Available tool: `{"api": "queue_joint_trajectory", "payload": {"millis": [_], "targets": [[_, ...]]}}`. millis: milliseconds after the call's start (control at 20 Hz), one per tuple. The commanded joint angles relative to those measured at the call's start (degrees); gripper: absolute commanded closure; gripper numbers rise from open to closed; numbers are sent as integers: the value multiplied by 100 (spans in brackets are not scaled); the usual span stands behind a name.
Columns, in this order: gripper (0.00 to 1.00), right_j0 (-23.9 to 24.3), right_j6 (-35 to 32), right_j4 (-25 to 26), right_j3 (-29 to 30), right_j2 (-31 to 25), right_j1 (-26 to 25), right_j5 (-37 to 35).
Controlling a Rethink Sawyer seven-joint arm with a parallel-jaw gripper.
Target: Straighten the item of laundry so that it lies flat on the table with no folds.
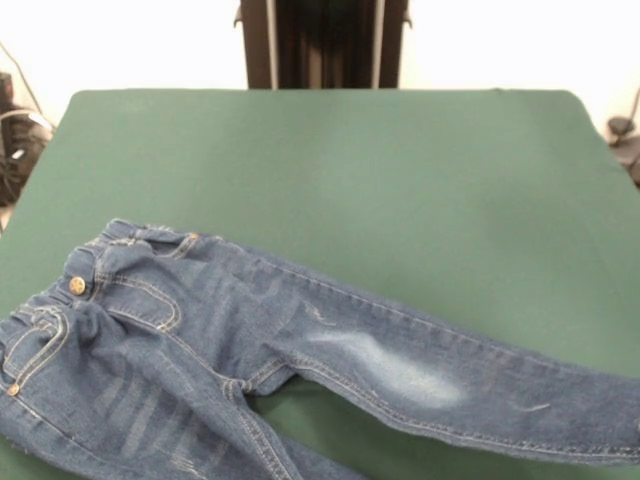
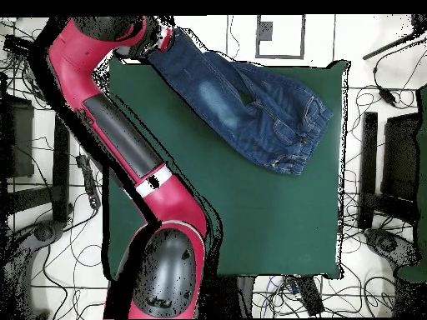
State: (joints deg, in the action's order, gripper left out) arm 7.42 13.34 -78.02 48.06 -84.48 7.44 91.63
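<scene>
Jeans (image 1: 210, 340) sit right at one edge of the green table (image 1: 400, 190), with the rest of the felt bare. In the front view the waistband with its brass button (image 1: 77, 286) lies near the table's left side, and one leg runs off to the right with a faded whitish patch (image 1: 395, 370) on the thigh. The second leg runs off the bottom of that view, so how it lies is anyone's guess. The denim is rumpled around the waist and crotch, not flat. From overhead, the red arm (image 2: 125, 142) reaches along the table's side up to the corner where the leg cuff sits, and though the gripper itself can't be made out clearly there, its jaws are closed and holding the cuff.
</scene>
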Motion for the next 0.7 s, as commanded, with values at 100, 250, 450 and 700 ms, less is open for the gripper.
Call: {"api": "queue_joint_trajectory", "payload": {"millis": [100,250,450,700], "targets": [[100,-207,1339,-206,-230,585,34,-537],[100,-188,1245,-225,-215,589,27,-576],[100,-204,1142,-199,-222,615,30,-535],[100,-176,956,-220,-219,593,25,-504]]}}
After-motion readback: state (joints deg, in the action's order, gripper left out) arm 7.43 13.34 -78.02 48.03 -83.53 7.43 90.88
